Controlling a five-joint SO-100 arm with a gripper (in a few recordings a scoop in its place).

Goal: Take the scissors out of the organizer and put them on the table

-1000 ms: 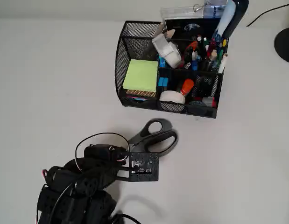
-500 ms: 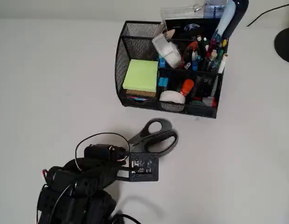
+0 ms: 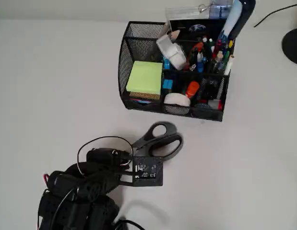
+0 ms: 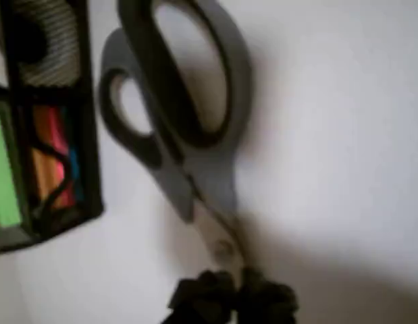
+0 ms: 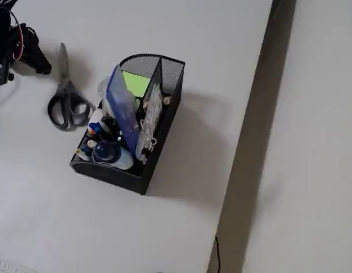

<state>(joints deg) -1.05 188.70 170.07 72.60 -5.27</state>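
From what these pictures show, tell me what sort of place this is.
Probably an office or study desk: a black mesh organizer packed with pens, tape and a lime-green sticky-note pad stands on a plain off-white table, with scissors lying beside it.

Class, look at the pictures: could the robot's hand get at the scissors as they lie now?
Probably yes. The scissors lie flat on the table, clear of the organizer. The hand sits by the blade tip with nothing between; whether it touches is unclear.

Table [image 3: 57,72] left bare — organizer [image 3: 173,72] not in the way.
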